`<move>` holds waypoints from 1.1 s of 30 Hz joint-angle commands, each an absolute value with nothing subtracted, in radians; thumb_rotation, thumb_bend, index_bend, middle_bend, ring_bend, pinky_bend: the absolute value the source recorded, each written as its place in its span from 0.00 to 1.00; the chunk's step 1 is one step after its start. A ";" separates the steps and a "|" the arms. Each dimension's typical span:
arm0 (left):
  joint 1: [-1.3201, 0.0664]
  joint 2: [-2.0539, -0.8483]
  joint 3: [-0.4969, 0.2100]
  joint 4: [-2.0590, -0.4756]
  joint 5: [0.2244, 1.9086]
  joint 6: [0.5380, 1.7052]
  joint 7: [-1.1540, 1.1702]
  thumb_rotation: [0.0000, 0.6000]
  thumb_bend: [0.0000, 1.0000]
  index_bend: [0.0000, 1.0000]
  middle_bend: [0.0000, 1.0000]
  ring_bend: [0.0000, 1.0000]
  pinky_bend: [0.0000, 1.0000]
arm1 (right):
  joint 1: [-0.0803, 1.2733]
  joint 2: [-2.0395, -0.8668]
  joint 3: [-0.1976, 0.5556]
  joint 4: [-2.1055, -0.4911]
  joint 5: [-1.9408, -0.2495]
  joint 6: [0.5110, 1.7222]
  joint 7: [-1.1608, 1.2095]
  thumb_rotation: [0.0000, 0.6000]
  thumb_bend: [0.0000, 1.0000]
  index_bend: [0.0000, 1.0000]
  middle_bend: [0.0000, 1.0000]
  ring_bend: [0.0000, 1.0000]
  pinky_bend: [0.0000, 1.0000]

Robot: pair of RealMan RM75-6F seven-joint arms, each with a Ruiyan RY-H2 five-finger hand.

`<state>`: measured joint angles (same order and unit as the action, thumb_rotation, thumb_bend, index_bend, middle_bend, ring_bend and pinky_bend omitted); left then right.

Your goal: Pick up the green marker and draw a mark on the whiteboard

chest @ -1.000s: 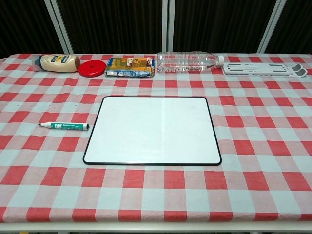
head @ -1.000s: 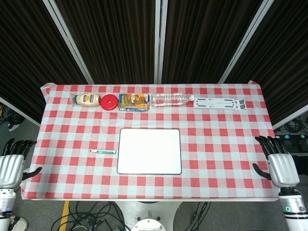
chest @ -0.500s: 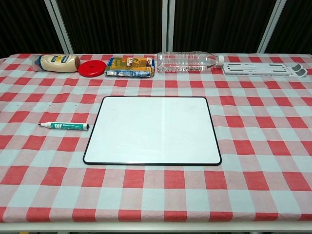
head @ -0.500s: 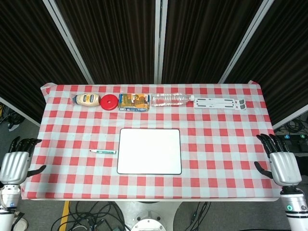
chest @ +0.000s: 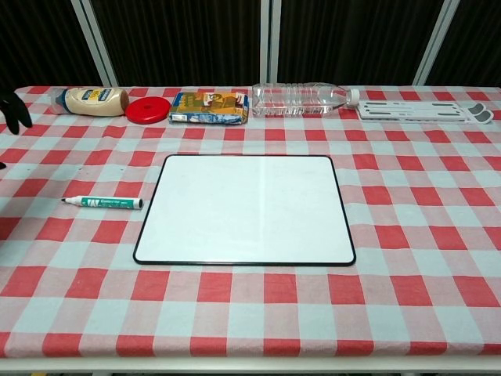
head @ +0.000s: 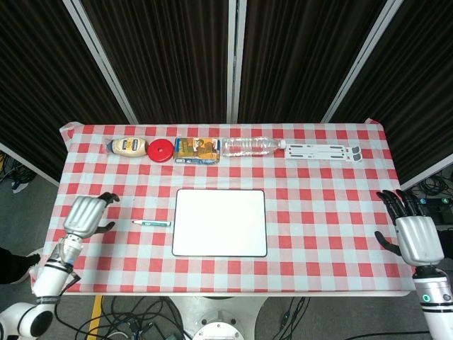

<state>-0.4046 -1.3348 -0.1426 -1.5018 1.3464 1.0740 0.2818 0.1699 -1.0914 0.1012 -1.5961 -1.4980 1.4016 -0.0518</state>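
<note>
A green marker (head: 151,223) (chest: 103,203) lies flat on the checked cloth, just left of the whiteboard (head: 219,222) (chest: 245,208), whose white face is blank. My left hand (head: 86,214) hovers over the table's left part, a short way left of the marker, fingers apart and holding nothing; only its dark fingertips (chest: 14,110) show at the left edge of the chest view. My right hand (head: 413,235) hangs open beyond the table's right edge, empty and far from the board.
Along the back edge stand a squeeze bottle (head: 128,146), a red lid (head: 161,151), a snack packet (head: 197,150), a clear water bottle (head: 249,146) on its side and a white folding stand (head: 325,151). Dark curtains hang behind.
My left hand has come down from beside the table's left edge and moved right over the cloth, toward the marker. The right hand has barely shifted. Marker and board are unmoved.
</note>
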 commanded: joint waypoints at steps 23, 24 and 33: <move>-0.662 -1.686 -0.171 -1.517 0.796 1.050 0.941 1.00 0.30 0.46 0.50 0.79 0.93 | 0.173 -1.087 0.087 -1.565 -1.479 1.379 0.013 1.00 0.15 0.12 0.12 0.06 0.10; -0.668 -1.689 -0.170 -1.518 0.777 1.058 0.957 1.00 0.31 0.46 0.50 0.79 0.93 | 0.173 -1.088 0.085 -1.563 -1.481 1.378 0.018 1.00 0.15 0.12 0.12 0.06 0.10; -0.699 -1.676 -0.160 -1.546 0.680 1.090 0.995 1.00 0.31 0.46 0.50 0.79 0.94 | 0.167 -1.093 0.080 -1.554 -1.486 1.389 0.028 1.00 0.15 0.12 0.12 0.06 0.10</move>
